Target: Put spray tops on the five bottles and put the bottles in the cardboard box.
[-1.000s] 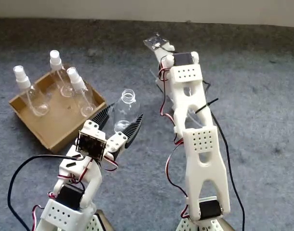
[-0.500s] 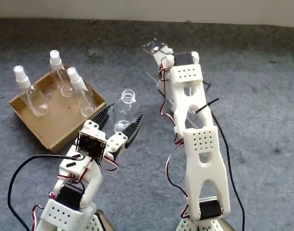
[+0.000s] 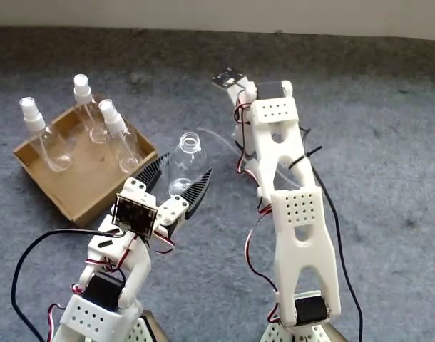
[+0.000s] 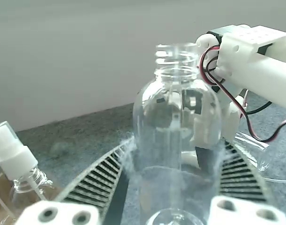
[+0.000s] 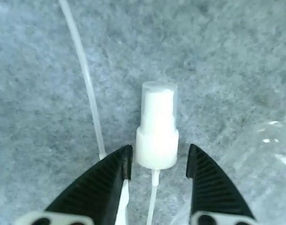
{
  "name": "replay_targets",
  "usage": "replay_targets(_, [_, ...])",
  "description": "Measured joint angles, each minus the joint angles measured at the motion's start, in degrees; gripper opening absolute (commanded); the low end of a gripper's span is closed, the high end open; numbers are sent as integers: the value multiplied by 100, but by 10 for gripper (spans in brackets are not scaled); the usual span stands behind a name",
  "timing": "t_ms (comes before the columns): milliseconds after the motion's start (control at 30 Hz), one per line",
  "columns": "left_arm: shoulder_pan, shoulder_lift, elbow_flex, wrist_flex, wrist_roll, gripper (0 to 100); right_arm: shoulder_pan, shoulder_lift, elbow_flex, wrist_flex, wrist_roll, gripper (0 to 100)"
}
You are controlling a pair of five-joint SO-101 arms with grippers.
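Left hand is clenched on the open bottle: black ribbed fingers are pressed against both sides of its lower body, the bottle is held upright and the threaded neck is left uncapped. Right hand is released and pointed down at the surface. A white spray top is bracketed between its fingers: one tip is just beside the collar, and a slight gap is seen at the other. The top's own tube is seen trailing back between the fingers. A second thin dip tube is laid on the surface beside that hand. Another clear bottle is seen just past the other finger; its pose cannot be told. The right arm is stretched out beyond the held bottle. The cardboard box is placed near the left hand, on the side away from the right arm. Three capped bottles are stood upright in it, one of them caught in the left wrist view beside the hand.
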Motion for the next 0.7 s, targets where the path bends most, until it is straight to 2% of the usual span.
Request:
replay_targets(533, [0, 0, 0, 114, 0, 189, -273, 0, 0, -431, 9, 173])
replay_targets(700, [0, 0, 0, 141, 0, 189, -264, 0, 0, -457, 9, 36])
